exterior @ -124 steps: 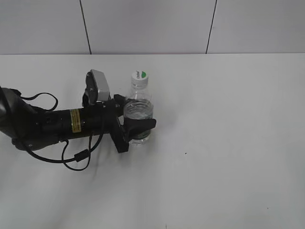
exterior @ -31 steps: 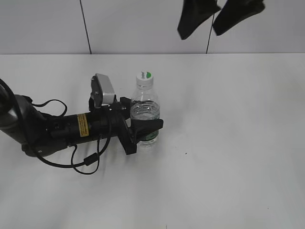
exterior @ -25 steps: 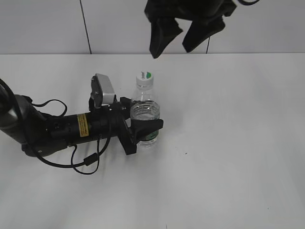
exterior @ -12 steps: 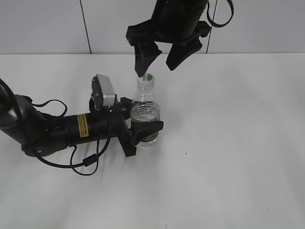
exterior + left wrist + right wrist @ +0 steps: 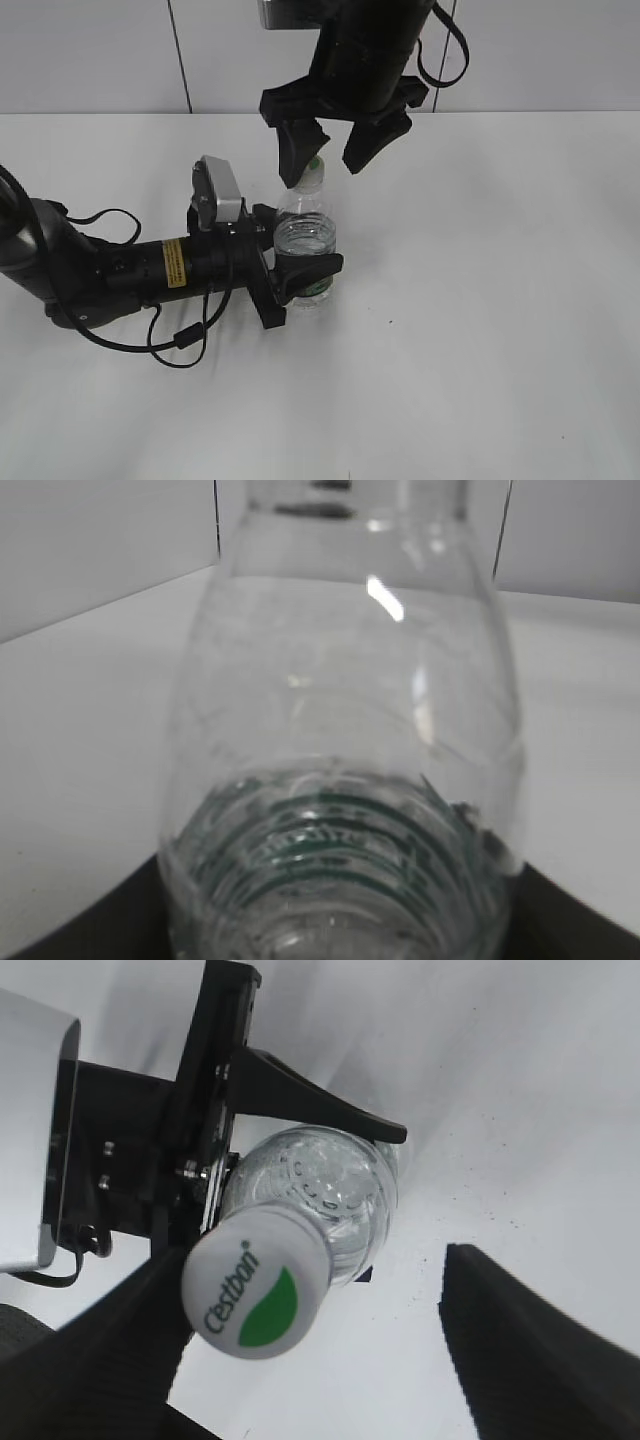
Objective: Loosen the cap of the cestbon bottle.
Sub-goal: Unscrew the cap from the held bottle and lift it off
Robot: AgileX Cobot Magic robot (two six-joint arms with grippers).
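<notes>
The cestbon bottle (image 5: 303, 240) stands upright on the white table (image 5: 480, 330), a little to the 9 o'clock side of the table's middle in the exterior view. The left gripper (image 5: 300, 268) reaches in lying low along the table from the 9 o'clock side, and its black fingers (image 5: 312, 267) are clamped around the bottle's lower body, at the height of the dark green label band. A silver wrist camera (image 5: 218, 188) sits on top of that arm, and a black cable (image 5: 170, 335) loops on the table beside it.

The left wrist view is filled by the bottle's clear, ribbed body (image 5: 345, 780), with green print visible through the plastic low down; the gripper's dark edges show only at the bottom corners.

The right gripper (image 5: 325, 152) hangs down from 12 o'clock, directly above the bottle's top, with its two fingers spread wide. One finger (image 5: 296, 152) stands in front of the cap in the exterior view, so whether it touches the cap cannot be told there.

In the right wrist view the cap (image 5: 256, 1297) is white with a green leaf mark and the word "Cestbon" on top. It lies toward the 9 o'clock finger (image 5: 110, 1360) of the open gripper (image 5: 300, 1350), close against it, while the other finger (image 5: 530, 1340) is well apart at 3 o'clock
</notes>
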